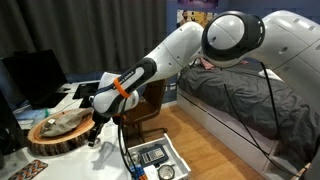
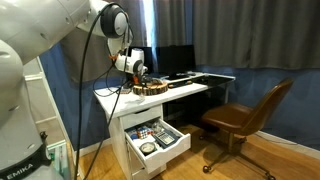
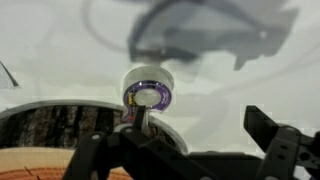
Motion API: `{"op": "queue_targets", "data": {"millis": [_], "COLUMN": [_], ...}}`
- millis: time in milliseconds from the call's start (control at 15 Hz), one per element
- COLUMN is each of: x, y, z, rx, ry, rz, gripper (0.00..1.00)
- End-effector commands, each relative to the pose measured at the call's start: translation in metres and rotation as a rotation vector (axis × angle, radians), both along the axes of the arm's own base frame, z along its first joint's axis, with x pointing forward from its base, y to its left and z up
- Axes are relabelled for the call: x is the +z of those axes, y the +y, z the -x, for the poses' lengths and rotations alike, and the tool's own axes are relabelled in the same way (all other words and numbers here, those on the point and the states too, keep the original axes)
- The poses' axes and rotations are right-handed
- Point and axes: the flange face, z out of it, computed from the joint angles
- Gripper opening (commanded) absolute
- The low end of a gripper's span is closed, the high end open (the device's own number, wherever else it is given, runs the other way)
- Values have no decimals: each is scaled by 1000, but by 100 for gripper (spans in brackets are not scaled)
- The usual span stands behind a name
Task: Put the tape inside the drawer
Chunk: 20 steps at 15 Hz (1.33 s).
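The tape (image 3: 148,92) is a small pale roll with a purple inner ring. It lies on the white desk top beside the wood slab (image 3: 45,130). My gripper (image 3: 200,122) is open, its fingers wide apart. The left fingertip stands right in front of the tape's hole, and the right finger is well off to the side over bare desk. In both exterior views the gripper (image 1: 95,132) (image 2: 140,82) hangs low at the slab's edge and the tape is too small to make out. The white drawer (image 1: 176,160) (image 2: 176,146) is pulled out below the desk and holds small items.
The big bark-edged wood slab (image 1: 58,132) (image 2: 152,91) takes up the desk end. Monitors (image 2: 172,58) stand at the back of the desk. A brown chair (image 2: 246,112) stands by the desk, and a bed (image 1: 240,100) is beyond the drawer.
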Motion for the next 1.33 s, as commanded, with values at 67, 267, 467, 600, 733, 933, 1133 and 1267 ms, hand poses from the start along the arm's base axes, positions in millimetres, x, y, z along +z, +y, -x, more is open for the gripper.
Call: {"op": "queue_targets", "data": {"millis": [67,267,467,600,733,933,1133,1267], "x": [-24,-30,-33,-35,-38,-42,-48,-52], "y": [1,-1,2,7,11,17,19,21], "z": [-8,-14,-20,-23,-26,-30,-35,-36], "rx": [-26,-48,-69,-72,-79,-88,-101,-103], "ry": [1,-20,-51,-73,-85,-109,-121,-124], "rz": [22,23,12,9,9,18,34,34], "gripper": [100,100,100,100,100,100,100,100]}}
